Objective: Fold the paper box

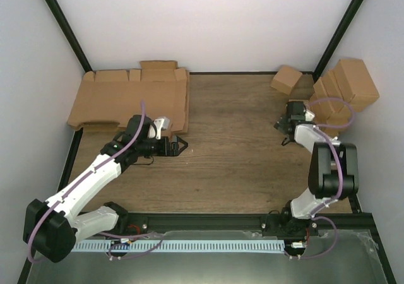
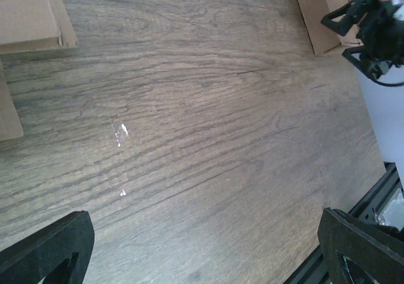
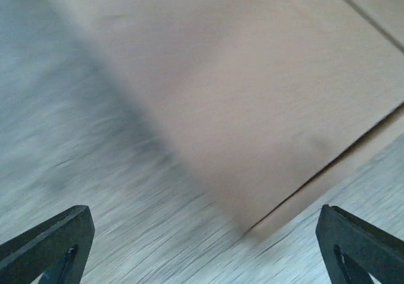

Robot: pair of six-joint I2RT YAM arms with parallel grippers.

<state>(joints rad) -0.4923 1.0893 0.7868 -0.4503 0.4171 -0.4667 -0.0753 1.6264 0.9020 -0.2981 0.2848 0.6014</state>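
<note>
Motion-blurred paper box (image 3: 252,94), one corner in frame

Warm brown all over the table (image 1: 240,158), streaked with darker wavy wood grain, and in the left wrist view a few tiny white specks on it. The flat cardboard sheets (image 1: 126,98) are plain tan, same shade as the stacked cartons (image 1: 347,85) and the small carton (image 1: 286,79) (no print on any of them). The left arm (image 1: 88,177) is white with black joints, the right arm (image 1: 328,170) likewise, both trailing purple cables (image 1: 142,117). The left gripper (image 1: 180,146) is black, the right gripper (image 1: 282,134) black too. The walls (image 1: 208,19) are pale white, the frame posts (image 1: 63,25) black. Under the right wrist camera, a blurred tan cardboard panel (image 3: 252,94) with one dark seam.
</note>
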